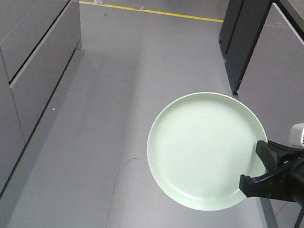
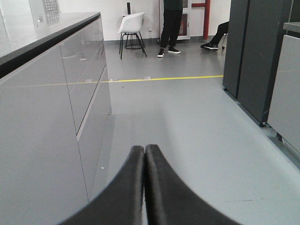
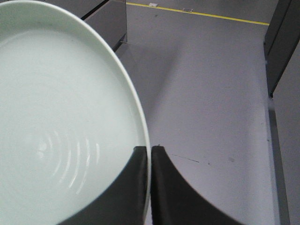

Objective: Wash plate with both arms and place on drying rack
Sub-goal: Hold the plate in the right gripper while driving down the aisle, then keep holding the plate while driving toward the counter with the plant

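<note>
The pale mint-green plate (image 1: 201, 148) hangs in the air above the grey floor, its face turned up toward the front camera. My right gripper (image 1: 254, 168) is shut on its right rim, one finger over the face and one behind; the right wrist view shows the plate (image 3: 61, 122) filling the left half with the rim pinched at my right gripper (image 3: 149, 151). My left gripper (image 2: 144, 150) is shut with nothing between its fingers and points down the aisle. It does not show in the front view. The drying rack is out of view.
Grey cabinet fronts (image 1: 14, 69) line the left side under a dark counter (image 2: 42, 37). Dark tall cabinets (image 1: 245, 36) stand on the right. A yellow line (image 1: 151, 11) crosses the floor ahead. Beyond it are a white chair (image 2: 132, 28) and a standing person (image 2: 171, 23).
</note>
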